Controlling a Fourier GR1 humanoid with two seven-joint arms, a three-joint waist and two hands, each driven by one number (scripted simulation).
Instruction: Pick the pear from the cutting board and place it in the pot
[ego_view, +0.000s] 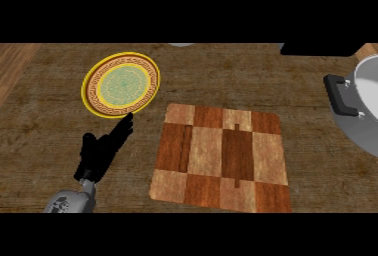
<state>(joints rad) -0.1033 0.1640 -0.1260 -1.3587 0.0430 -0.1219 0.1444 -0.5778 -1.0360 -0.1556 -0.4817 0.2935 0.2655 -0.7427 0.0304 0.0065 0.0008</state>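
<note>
Fingers straight and holding nothing, the left hand (103, 150) rests near the counter's front-left by the bare cutting board (221, 155); no pear shows, perhaps in the pot (362, 107) at the right edge, so handling cannot be judged.

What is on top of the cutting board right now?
Nothing: the cutting board shows only bare wood, with no pear on it. The pot at the right edge is cut off, so its inside cannot be seen.

Light falls dim and even over my counter (44, 125); the pot (365, 107) at right frame edge shines palest, and the plate (120, 85) upper left looks stretched tall.
</note>
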